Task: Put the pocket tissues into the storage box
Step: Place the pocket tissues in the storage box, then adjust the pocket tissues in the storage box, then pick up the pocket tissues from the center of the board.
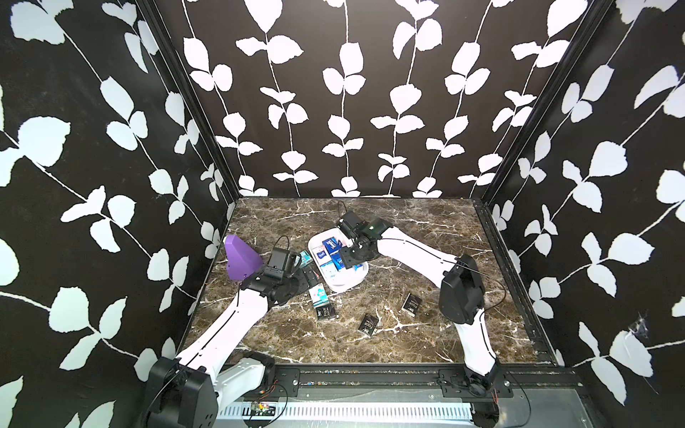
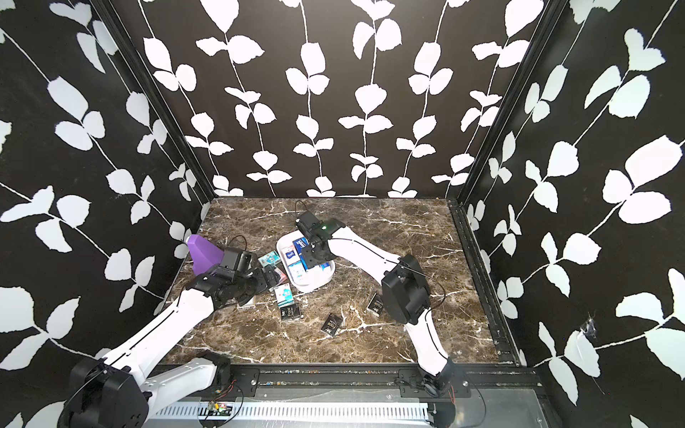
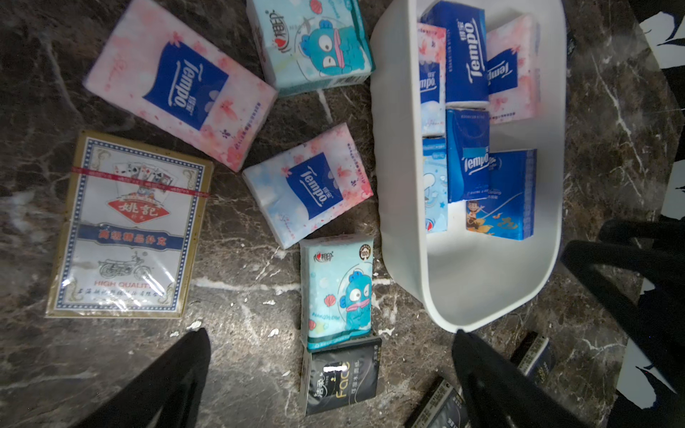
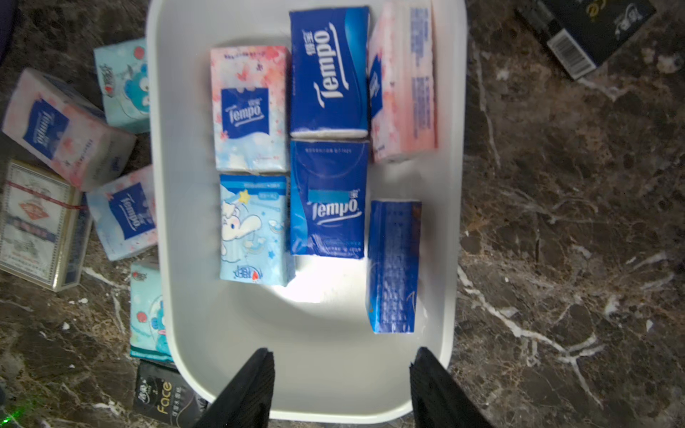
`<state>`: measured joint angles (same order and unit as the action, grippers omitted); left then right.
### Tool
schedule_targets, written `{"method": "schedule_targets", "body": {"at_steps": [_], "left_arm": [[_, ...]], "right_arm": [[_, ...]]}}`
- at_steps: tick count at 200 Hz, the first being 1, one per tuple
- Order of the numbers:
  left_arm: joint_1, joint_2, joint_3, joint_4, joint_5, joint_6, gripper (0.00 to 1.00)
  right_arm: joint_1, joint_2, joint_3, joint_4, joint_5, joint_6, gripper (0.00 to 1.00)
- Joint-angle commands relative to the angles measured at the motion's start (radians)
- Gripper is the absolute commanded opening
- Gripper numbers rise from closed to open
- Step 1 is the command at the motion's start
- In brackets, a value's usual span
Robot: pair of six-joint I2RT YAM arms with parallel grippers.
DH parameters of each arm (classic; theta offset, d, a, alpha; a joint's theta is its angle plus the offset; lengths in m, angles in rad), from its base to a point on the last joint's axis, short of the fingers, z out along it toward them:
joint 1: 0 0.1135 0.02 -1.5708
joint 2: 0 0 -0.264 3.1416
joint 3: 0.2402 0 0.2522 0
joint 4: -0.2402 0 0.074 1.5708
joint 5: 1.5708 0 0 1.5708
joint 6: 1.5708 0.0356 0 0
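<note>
**Six in the box, a bunch left out: looks like the right arm's go**

You're partway through this one. The storage box [image 4: 159,148] holds six pocket tissues [image 4: 328,200], all packed toward one end, and the other end is bare. Your right gripper [image 4: 343,352] hangs over that bare end with its fingers parted and nothing between them, so I'd call that arm free.

The left gripper [image 3: 330,333] is spread as wide as it goes and is empty too. It hovers over the loose packs just beside the box's long wall. A teal pack [image 3: 337,289] sits right below it, close against that wall, and a black pack [image 3: 341,374] is butted up to its end. Two pink-and-blue packs and another teal one lie further along the same wall. Two more black packs [image 1: 369,324] lie well apart from the box, over on the right arm's side.

Next move, I reckon: take the right out of the box to the black pack by its far right corner, and keep the left still. Skip the deck of playing cards [image 3: 126,222] near that cluster, since it's not tissues.
</note>
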<state>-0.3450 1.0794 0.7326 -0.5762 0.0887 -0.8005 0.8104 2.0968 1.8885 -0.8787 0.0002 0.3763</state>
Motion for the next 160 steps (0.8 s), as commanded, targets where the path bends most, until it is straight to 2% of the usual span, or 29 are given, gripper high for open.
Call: {"method": "schedule_targets", "body": {"at_steps": [1, 37, 82, 123, 160], "left_arm": [[0.009, -0.001, 0.030, -0.034, -0.009, 0.029, 0.99], [0.013, -0.005, 0.037, -0.047, -0.015, 0.043, 0.99], [0.015, -0.010, 0.044, -0.060, -0.019, 0.042, 0.99], [0.015, -0.031, 0.030, -0.070, -0.032, 0.034, 0.99], [0.015, -0.031, 0.021, -0.071, -0.036, 0.030, 0.99]], "right_arm": [[-0.076, -0.053, -0.086, 0.047, -0.017, -0.054, 0.54], [-0.171, -0.065, -0.186, 0.107, -0.175, -0.057, 0.42], [-0.182, -0.053, -0.228, 0.161, -0.252, -0.040, 0.34], [-0.192, -0.096, -0.273, 0.198, -0.141, -0.029, 0.36], [-0.241, -0.027, -0.138, 0.167, -0.129, -0.105, 0.46]]}}
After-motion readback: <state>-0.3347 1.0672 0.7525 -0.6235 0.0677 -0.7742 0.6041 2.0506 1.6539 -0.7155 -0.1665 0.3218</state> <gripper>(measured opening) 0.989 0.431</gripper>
